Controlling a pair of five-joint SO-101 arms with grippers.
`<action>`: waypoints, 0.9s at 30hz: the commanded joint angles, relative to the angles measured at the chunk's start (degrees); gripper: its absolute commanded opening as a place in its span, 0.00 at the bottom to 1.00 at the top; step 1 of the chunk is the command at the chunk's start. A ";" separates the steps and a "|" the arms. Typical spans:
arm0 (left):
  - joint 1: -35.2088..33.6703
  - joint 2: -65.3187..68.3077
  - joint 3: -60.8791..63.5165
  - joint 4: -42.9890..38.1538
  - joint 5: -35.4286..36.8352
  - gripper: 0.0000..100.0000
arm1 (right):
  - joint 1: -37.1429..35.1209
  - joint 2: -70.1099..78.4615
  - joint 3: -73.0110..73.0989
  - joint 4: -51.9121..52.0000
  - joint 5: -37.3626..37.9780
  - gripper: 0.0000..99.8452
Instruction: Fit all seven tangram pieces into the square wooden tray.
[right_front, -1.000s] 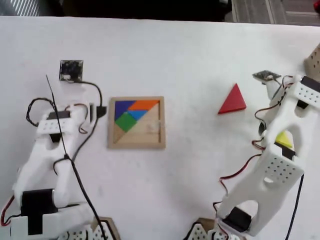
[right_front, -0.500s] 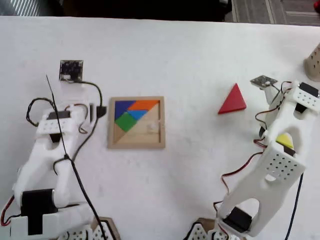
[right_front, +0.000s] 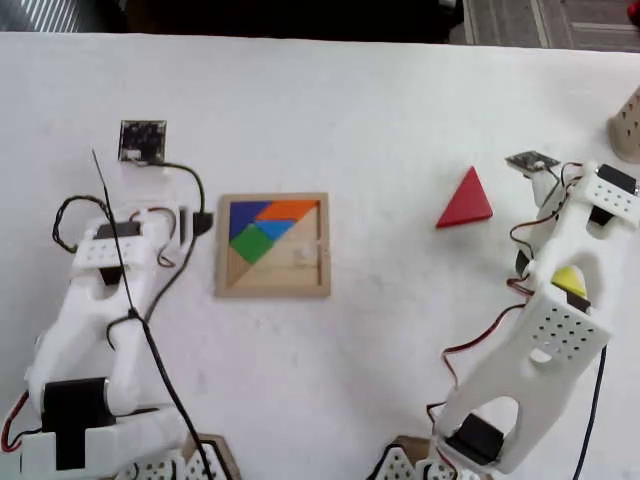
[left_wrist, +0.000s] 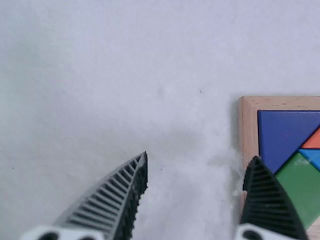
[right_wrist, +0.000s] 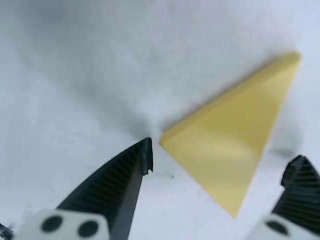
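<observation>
The square wooden tray (right_front: 272, 289) lay flat on the white table (right_front: 380, 110), left of the middle, with a blue piece (right_front: 245, 217), an orange piece (right_front: 292, 209), a light blue piece (right_front: 275, 228) and a green piece (right_front: 253, 243) packed together in its upper left part; the rest of its floor showed bare wood. A red triangle (right_front: 465, 200) lay on the table well apart from the tray, toward the right arm (right_front: 555, 330). A yellow triangle (right_wrist: 235, 145) lay flat on the table beneath that arm, and the right gripper (right_wrist: 223, 151) hung over it with its jaws spread wide, one finger on each side of the piece; whether either finger touched it could not be told. The left gripper (left_wrist: 200, 157) was just beside the tray's outer rim, jaws wide apart and holding nothing, one fingertip over bare table and the other over the rim near the green piece. A small black board (right_front: 142, 140) on a cable lay beyond the left arm (right_front: 100, 300).
</observation>
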 joint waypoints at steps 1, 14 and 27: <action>-0.13 -0.13 -0.97 -0.97 -0.53 0.31 | -0.75 -0.66 -0.44 0.48 -0.53 0.39; -0.13 -0.13 -0.97 -0.97 -0.53 0.31 | -3.47 3.47 -0.88 -0.92 -8.53 0.39; -0.13 -0.13 -0.97 -0.97 -0.53 0.31 | -1.27 4.00 -6.51 -0.75 -8.53 0.39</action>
